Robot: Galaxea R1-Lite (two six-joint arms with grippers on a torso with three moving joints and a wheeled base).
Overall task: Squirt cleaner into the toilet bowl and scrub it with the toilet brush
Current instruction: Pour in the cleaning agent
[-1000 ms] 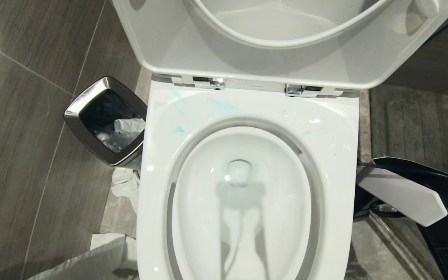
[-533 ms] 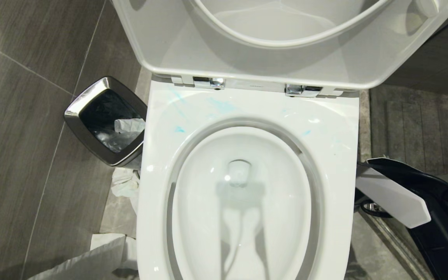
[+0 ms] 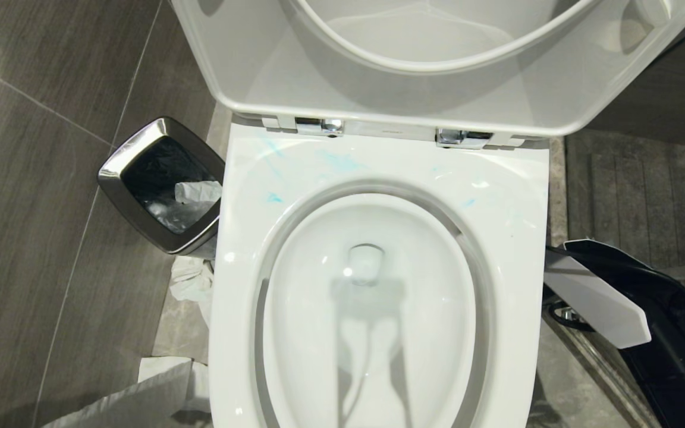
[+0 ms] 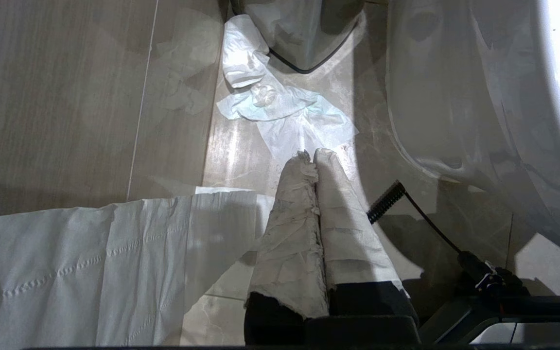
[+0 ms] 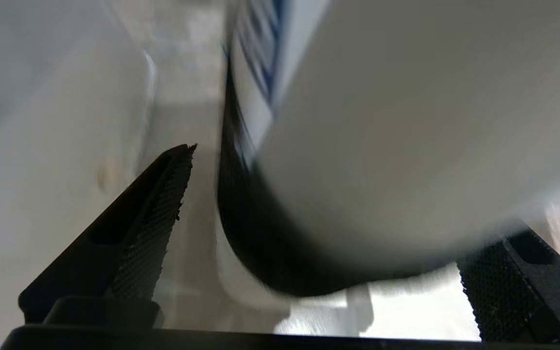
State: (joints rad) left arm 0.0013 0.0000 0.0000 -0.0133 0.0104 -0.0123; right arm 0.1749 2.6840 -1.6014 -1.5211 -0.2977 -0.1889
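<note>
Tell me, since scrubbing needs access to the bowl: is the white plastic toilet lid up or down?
Up. The white plastic toilet lid and seat stand raised behind the hinges, leaving the white ceramic toilet bowl fully exposed.

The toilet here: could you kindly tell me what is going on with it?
The toilet bowl stands open, with blue-teal smears on its rim. The right gripper is low beside it, jaws wide apart near a blurred white object. The left gripper hangs shut over tissue on the floor.
</note>
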